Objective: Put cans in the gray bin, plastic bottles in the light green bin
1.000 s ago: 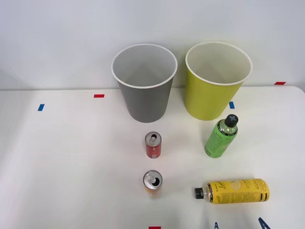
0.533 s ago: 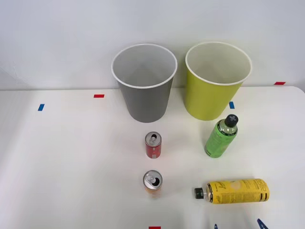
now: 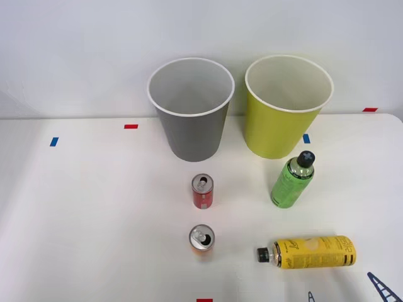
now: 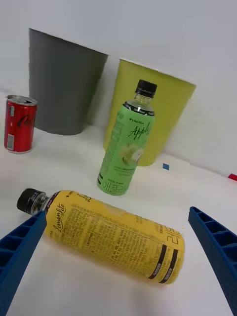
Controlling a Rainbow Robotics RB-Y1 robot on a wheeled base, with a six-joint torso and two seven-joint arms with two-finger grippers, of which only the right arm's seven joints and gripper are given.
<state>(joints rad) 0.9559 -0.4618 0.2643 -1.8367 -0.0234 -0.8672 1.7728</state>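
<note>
The gray bin and the light green bin stand side by side at the table's back. Of the cans, the red one stands upright in front of the gray bin, and the orange one stands nearer to me. Of the plastic bottles, the green one is upright before the light green bin. The yellow one lies on its side, cap pointing left. My right gripper hovers open just in front of the yellow bottle, fingers spread wider than it, holding nothing.
The white table carries small blue and red tape marks along its back and one at the front edge. A plain wall rises behind the bins. Open tabletop stretches to the left of the cans.
My right gripper's fingertips have shifted to the right and reach further into the front view. The cans, bottles and bins have not moved.
</note>
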